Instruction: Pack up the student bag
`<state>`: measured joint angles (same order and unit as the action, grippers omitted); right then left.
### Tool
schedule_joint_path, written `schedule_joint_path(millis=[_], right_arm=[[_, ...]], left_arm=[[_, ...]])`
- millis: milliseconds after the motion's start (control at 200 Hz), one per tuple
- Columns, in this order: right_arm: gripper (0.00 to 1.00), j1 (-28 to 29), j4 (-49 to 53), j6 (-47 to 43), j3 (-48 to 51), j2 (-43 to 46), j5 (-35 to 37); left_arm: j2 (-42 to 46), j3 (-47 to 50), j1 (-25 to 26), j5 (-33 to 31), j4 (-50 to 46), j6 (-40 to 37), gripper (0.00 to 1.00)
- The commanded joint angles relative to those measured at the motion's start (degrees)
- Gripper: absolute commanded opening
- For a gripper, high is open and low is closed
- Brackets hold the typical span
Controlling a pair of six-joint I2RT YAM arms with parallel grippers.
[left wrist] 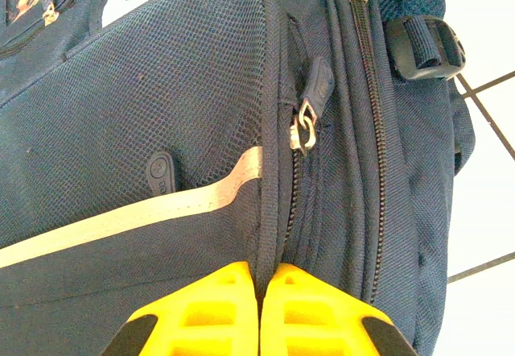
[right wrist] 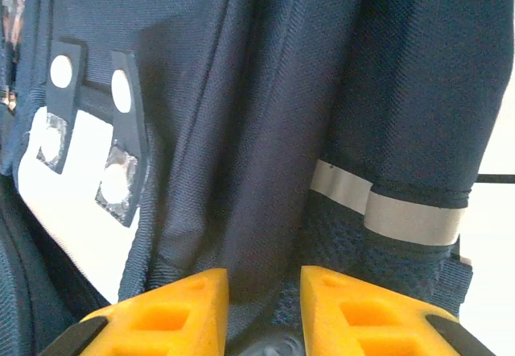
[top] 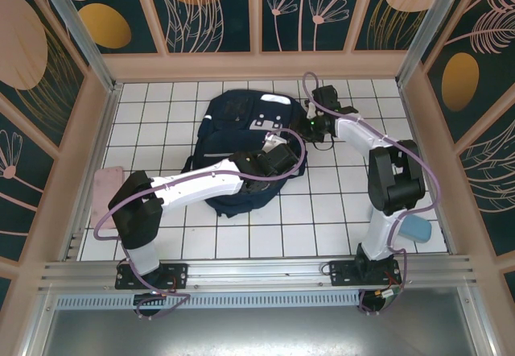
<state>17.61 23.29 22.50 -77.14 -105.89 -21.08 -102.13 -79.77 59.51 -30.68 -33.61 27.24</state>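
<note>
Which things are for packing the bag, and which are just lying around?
For the job: student bag; left claw, pinching its seam; right claw, at the bag.
Just lying about: pink flat thing, left edge; light blue thing, right side.

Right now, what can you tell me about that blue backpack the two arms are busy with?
The student bag is a large navy backpack of woven fabric with mesh panels, lying flat on the white tiled table, toward the back. It has a pale stripe, a white patch near its top, a metal zipper pull and a black buckle. The left gripper pinches a pocket seam; the right gripper straddles a fold, jaws apart.
</note>
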Motion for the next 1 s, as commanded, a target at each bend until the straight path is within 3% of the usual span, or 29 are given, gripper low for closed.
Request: schedule_joint_path(millis=[0, 180, 345, 465, 736, 996], right_arm=[[0.29, 0.0, 0.7, 0.1, 2.3, 2.9, -0.3], [0.29, 0.0, 1.3, -3.0, 7.4, 8.5, -0.3], [0.43, -0.2, -1.1, -9.1, 9.0, 11.6, -4.1], [0.55, -0.2, -4.3, -19.2, 11.2, 12.1, -12.1], [0.59, -1.5, -6.2, -27.7, 10.8, 8.4, -18.5], [0.61, -1.8, -2.3, -32.3, 5.7, 1.8, -16.5]], left_arm=[[1.3, -0.4, -0.9, -3.9, 1.2, 1.6, 0.0], [1.7, 0.4, -0.9, -4.7, 1.0, 1.4, 0.0], [2.7, 2.4, -1.0, -5.3, 1.5, 1.1, 0.0], [3.2, 3.0, -1.5, -6.5, 0.6, 2.8, 0.0], [5.9, 3.1, -1.7, -9.4, 0.1, 4.6, 0.0], [7.6, 4.5, -1.8, -9.4, 0.5, 4.7, 0.0]])
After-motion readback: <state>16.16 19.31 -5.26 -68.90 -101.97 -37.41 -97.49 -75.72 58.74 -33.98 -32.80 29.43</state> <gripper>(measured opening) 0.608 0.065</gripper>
